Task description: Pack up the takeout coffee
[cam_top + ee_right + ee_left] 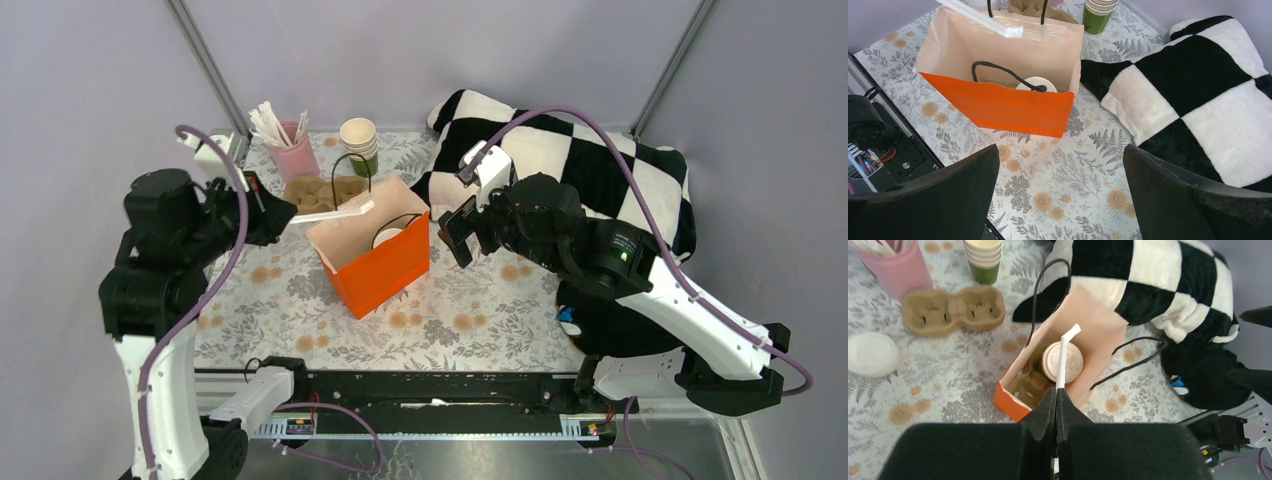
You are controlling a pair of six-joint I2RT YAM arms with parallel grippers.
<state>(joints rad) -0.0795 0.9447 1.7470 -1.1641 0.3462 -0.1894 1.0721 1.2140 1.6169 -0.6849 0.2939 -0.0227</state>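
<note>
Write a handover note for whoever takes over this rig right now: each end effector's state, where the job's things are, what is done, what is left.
Grippers: the left end effector is shut on a wrapped straw, holding it above the open orange bag. The right end effector is open and empty, beside the bag and not touching it.
Things: the takeout coffee stands upright inside the bag, with only its white lid showing.
Done: the coffee is in the bag.
Left: probably release the straw into the bag, then pull both arms clear.

Orange bag (998, 107) upright, takeout coffee (1035, 84) inside; checkered cushion (1188, 95) beside it; right pincer (1060, 157) spread wide.
</note>
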